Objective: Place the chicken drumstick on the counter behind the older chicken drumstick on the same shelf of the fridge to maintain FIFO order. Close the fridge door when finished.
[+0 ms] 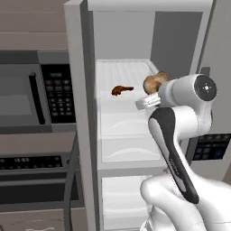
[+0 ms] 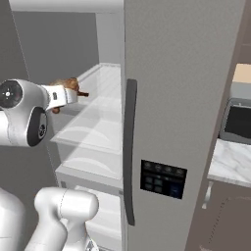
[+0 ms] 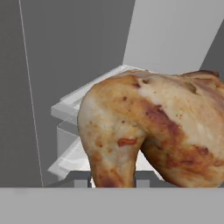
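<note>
The chicken drumstick (image 3: 153, 127) is pinched in the gripper (image 3: 113, 181), whose jaws are pressed against its lower end, and it is held up in front of the open fridge (image 2: 181, 98). The older chicken drumstick (image 1: 122, 90) is seen lying on the fridge shelf near its left edge, apart from the held piece.

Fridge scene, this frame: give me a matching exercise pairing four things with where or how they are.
Things:
1. chicken drumstick
2. older chicken drumstick
3. microwave
4. gripper

States:
a. lying on the fridge shelf
b. shut on the tan chicken piece
c. held up in front of the open fridge
d. left of the fridge, door closed

Pairs: 1-c, 2-a, 3-d, 4-b
</note>
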Tool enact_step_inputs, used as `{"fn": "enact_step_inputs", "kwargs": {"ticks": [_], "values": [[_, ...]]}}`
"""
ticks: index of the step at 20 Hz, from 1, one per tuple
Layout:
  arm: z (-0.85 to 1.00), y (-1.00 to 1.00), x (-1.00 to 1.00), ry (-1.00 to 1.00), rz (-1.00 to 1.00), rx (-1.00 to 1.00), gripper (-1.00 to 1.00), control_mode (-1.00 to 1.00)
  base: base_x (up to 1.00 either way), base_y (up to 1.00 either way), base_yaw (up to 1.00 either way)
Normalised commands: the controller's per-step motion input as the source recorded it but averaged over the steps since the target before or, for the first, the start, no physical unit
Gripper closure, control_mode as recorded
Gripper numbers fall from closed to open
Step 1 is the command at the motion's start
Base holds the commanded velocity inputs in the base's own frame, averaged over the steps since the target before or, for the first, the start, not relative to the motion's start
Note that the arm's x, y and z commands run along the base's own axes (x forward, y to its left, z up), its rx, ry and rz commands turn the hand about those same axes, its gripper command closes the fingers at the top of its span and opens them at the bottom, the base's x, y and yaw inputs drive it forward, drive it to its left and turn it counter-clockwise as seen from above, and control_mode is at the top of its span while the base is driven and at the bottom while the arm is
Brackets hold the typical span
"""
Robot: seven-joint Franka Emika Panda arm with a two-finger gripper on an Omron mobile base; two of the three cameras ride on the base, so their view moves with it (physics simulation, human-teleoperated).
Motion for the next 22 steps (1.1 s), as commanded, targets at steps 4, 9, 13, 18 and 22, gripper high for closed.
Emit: {"fn": "enact_step_inputs", "kwargs": {"ticks": [4,9,13,18,22], "values": [[0.08,0.0,0.57,0.0,0.0,0.0,1.0,-1.0,0.0,0.0,0.0],[0.15,0.0,0.86,0.0,0.01,0.0,1.0,-1.0,0.0,0.0,0.0],[0.18,0.0,0.95,0.01,0.03,0.0,1.0,-1.0,0.0,0.0,0.0],[0.0,0.0,0.8,0.05,0.02,0.0,1.0,-1.0,0.0,0.0,0.0],[-0.14,0.01,0.74,0.1,0.0,0.0,1.0,-1.0,0.0,0.0,0.0]]}}
